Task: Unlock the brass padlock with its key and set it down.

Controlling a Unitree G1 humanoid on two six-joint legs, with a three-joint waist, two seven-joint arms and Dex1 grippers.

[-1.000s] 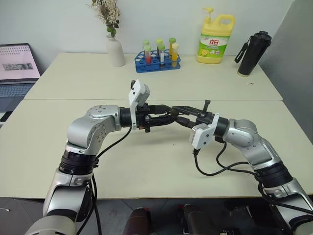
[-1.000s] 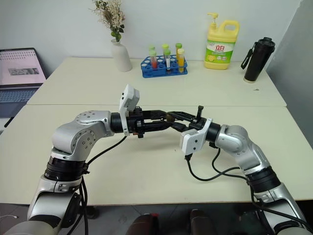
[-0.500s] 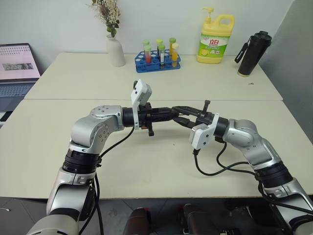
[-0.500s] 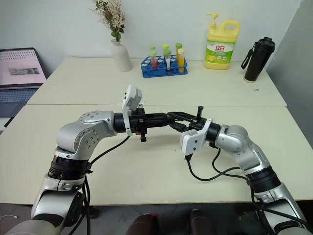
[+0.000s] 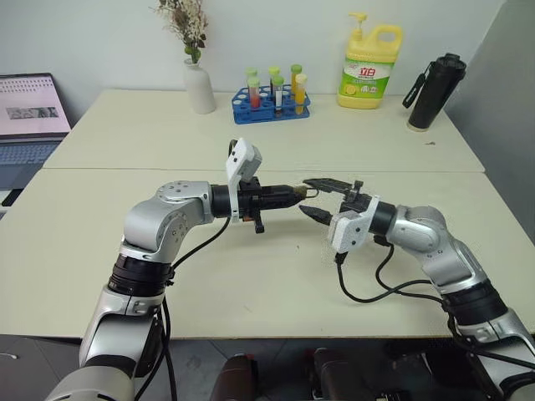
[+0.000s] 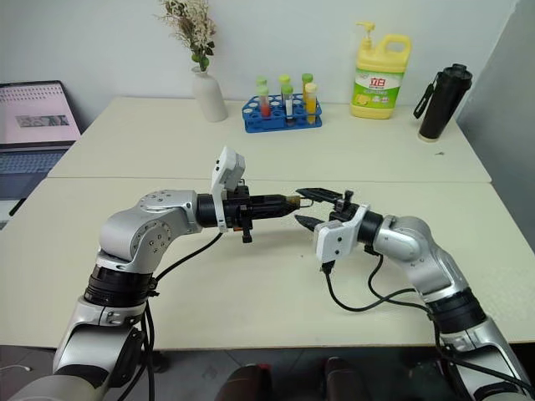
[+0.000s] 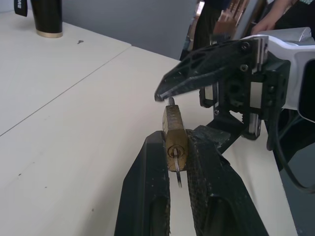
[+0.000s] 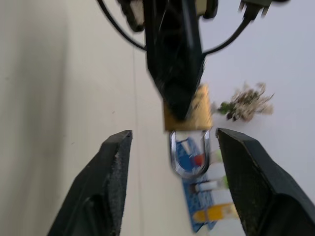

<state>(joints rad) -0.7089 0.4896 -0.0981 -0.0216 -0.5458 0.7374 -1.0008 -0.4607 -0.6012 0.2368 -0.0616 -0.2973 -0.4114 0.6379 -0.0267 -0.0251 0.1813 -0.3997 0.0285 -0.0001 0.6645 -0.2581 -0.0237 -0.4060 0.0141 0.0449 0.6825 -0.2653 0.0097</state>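
Mid-unlock: left gripper (image 7: 178,147) pinched the brass padlock (image 7: 174,130) above the table (image 5: 251,276), the key (image 7: 176,167) in its keyhole. Right gripper (image 8: 172,147) spread wide around the shackle. Next called for pulling it free.

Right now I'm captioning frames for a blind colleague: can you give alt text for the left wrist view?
Two black left fingers pinch a small golden-brass padlock, keyhole facing the camera with a thin silvery key in it. Just beyond, the right gripper faces it, fingers apart, above a cream table.
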